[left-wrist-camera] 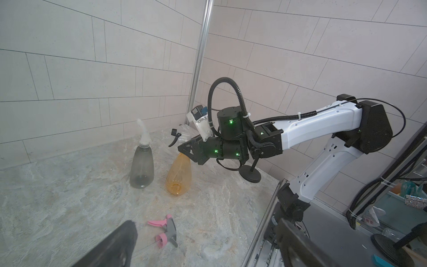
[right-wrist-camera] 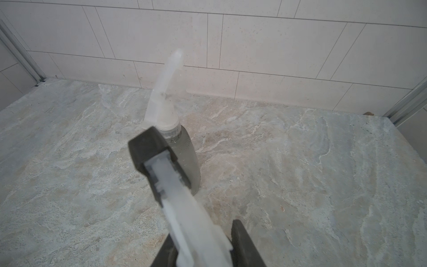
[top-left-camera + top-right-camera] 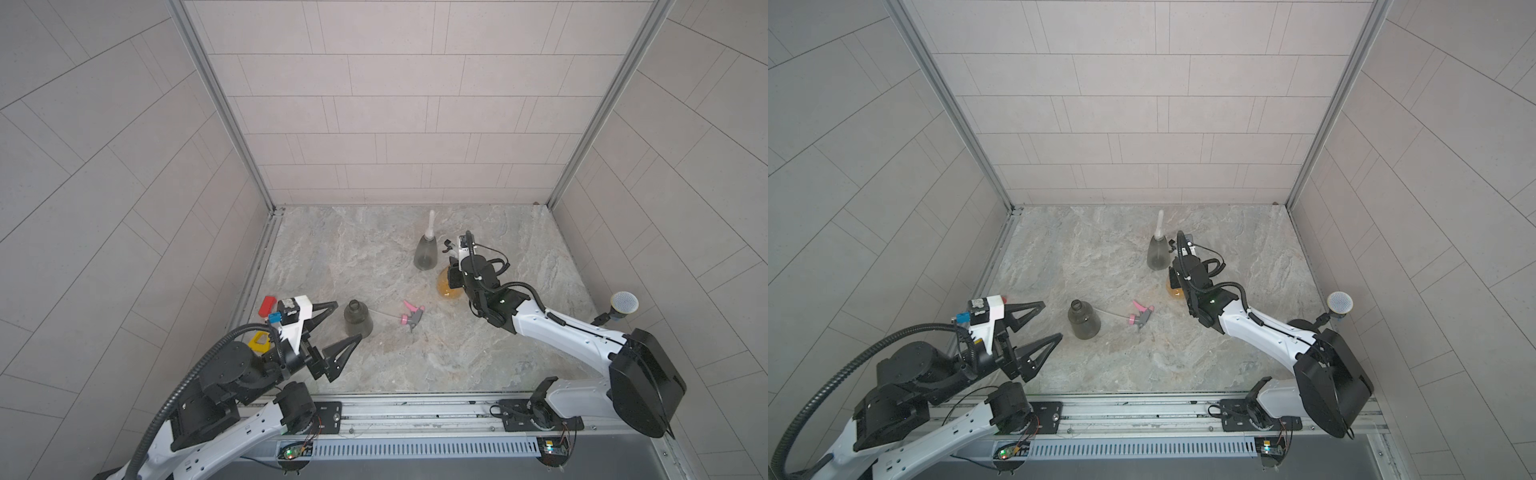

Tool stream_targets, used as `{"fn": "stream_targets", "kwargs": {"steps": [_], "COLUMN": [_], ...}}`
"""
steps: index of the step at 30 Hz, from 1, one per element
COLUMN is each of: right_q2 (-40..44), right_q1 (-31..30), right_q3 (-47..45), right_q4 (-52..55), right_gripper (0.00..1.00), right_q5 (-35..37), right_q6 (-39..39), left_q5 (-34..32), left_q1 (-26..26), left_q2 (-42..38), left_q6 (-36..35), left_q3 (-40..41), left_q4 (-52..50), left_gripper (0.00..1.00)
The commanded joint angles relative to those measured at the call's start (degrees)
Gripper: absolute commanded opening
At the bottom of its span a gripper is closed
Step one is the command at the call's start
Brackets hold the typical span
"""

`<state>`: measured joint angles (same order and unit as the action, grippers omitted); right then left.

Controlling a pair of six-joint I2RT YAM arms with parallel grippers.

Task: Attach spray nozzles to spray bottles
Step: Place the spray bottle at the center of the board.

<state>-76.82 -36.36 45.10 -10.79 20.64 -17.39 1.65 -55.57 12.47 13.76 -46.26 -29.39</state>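
jaws of the right gripper [image 1: 186, 149] pinch the black-and-white plastic spray nozzle [image 1: 175, 136] over the orange-amber cone bottle [image 1: 179, 175] neck, likely seating it. those of the left gripper [image 3: 1052, 321] gape wide, empty.

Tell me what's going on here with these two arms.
The right pincer is shut on the black-and-white nozzle, holding it at the neck of the orange bottle. The left pincer is open and empty beside the near grey bottle, which has no nozzle. The pink nozzle lies on the table next to that bottle. The far grey bottle already has the white nozzle on.
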Motion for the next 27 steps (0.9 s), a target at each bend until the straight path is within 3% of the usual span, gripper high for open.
{"fn": "stream_targets", "kwargs": {"steps": [1,6,13,20,27], "right_q2": [-0.4,-1.3,-1.3,-1.1,0.3], "right_q1": [0.0,0.0,0.0,0.0,-0.1], "right_q3": [1.0,1.0,1.8,3.4,4.0], "right_q4": [-3.8,-2.7,-0.6,1.5,2.4], "right_gripper": [0.05,0.18,0.51,0.6,0.6], "right_q5": [0.1,-0.3,-0.2,-0.4,-2.6], "right_q6": [-0.8,-1.0,-1.4,-1.7,-1.5], "left_q5": [-1.1,-0.9,-0.9,-1.0,-1.2], "left_q1": [-0.1,-0.2,-0.2,-0.1,-0.2], "left_q2": [-1.0,-0.3,0.4,0.5,0.1], "left_q6": [0.3,0.1,-0.2,-0.2,-0.1], "left_q3": [-0.8,-0.7,-1.1,-1.2,-1.3], "left_q4": [-0.2,-0.2,0.1,-0.3,-0.4], "left_gripper": [1.0,1.0,1.0,1.0,1.0]}}
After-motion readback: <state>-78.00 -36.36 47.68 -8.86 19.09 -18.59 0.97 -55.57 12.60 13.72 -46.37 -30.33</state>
